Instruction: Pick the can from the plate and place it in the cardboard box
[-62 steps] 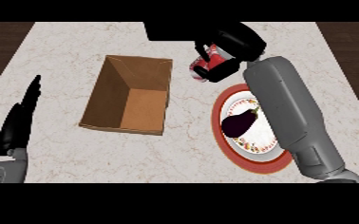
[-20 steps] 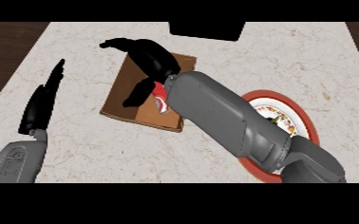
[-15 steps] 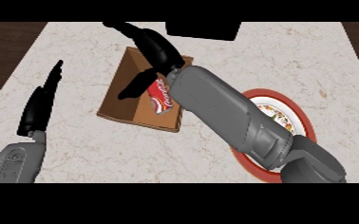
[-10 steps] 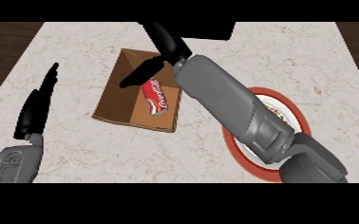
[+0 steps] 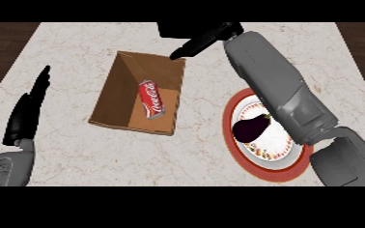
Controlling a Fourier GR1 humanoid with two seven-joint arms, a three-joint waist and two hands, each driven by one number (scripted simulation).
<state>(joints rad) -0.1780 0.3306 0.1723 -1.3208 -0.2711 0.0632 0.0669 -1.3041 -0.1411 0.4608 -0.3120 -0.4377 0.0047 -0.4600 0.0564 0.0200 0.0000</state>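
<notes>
Right now my right hand's [image 5: 206, 39] black fingers [image 5: 184, 52] stretch out straight toward the left, holding nothing, their tips just above the top right corner of the open brown cardboard box [image 5: 168, 91]. Behind them the grey right forearm [image 5: 274, 84] slants down the right half of the frame to its lower right corner, crossing over the upper edge of the round white plate with the red rim [image 5: 242, 159].

Inside the box I see the red cola can [image 5: 149, 99] lying on its side on the box floor, its long axis running roughly up and down the frame, its silver top end toward the frame's top. It sits near the middle of the box's floor, apart from my hand.

On the plate, at lower right, rests a dark purple eggplant [image 5: 249, 128], touching the plate's patterned centre and just beside the forearm.

At the left edge my left hand [image 5: 27, 110] rests open, fingers straight and pointing up the frame, holding nothing, well apart from the box.

Everything stands on the pale marble-patterned countertop [image 5: 78, 149].
</notes>
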